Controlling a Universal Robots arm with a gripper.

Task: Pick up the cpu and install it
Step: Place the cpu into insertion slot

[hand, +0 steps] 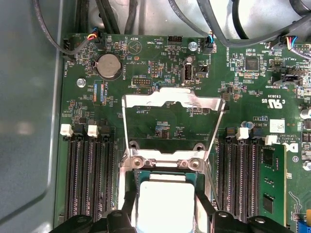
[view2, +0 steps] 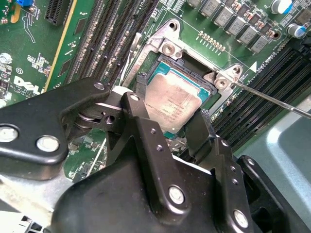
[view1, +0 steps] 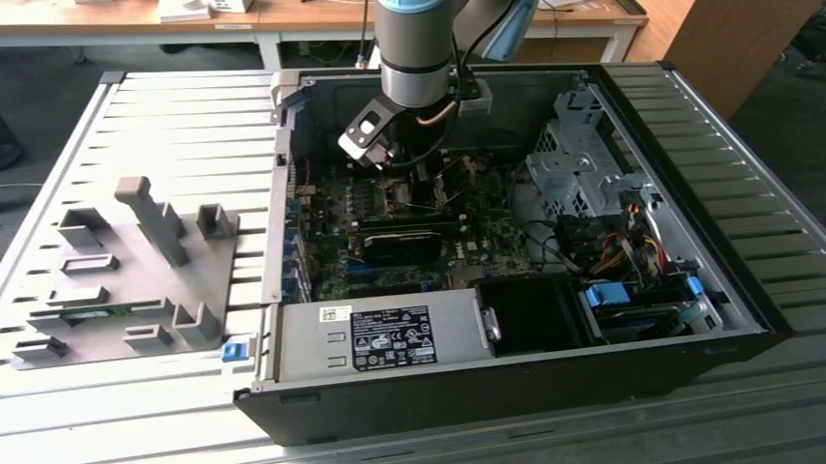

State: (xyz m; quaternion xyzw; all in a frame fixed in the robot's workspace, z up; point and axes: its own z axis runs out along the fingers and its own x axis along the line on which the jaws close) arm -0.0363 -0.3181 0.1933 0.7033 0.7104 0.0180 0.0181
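On a slatted metal surface [view1: 155,126], an open computer case [view1: 516,396] lies with the arm inside it, over the motherboard [hand: 146,63]. We see the end effector [hand: 165,216] with its fingers wide apart at two opposite edges of the cpu [hand: 165,196]. The cpu sits at the socket [view2: 167,48], below the raised load plate [hand: 172,99].

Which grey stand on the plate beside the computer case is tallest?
The slanted post at the far side of the plate in the exterior view; it rises well above the low blocks around it.
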